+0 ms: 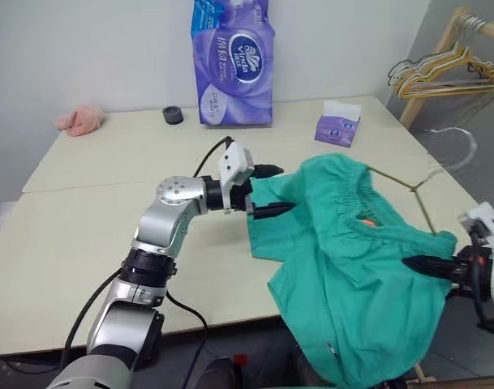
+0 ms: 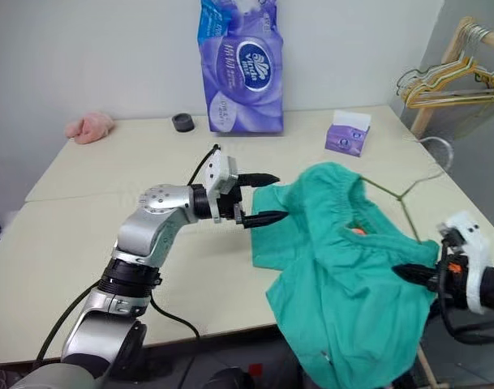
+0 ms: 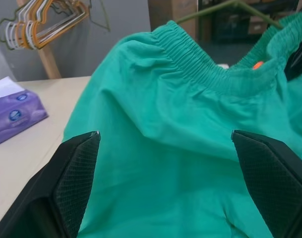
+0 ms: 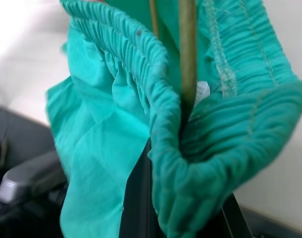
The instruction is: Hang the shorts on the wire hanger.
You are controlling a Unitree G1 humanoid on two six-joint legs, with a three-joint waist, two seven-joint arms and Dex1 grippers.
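Shorts (image 1: pixel 352 267) of teal-green fabric hang partly off the near right edge of the table (image 1: pixel 92 243), their lower part drooping below the edge and cut off at the bottom of the head views. The right gripper (image 2: pixel 407 273) is pressed together on the gathered waistband at the shorts' right side, pinching it; in the right wrist view the fabric bunches round the fingers and hides most of them. The wire hanger (image 1: pixel 417 198) runs into the waist opening, its thin olive-grey arms showing beyond the waistband while the rest lies hidden inside the cloth. A small orange spot shows inside the waistband; what it is cannot be told. The left gripper (image 1: pixel 272 190) is spread wide, level, just beside the shorts' left edge, not gripping them. Farther back sit a purple tissue box (image 1: pixel 338 127) with a white tissue standing up from it, a tall purple tissue pack (image 1: pixel 233 65), a small dark ring (image 1: pixel 173 115) and a pink cloth (image 1: pixel 80 119). Bunched yellow hangers (image 1: pixel 445 73) hang at the far right, partly cut off.
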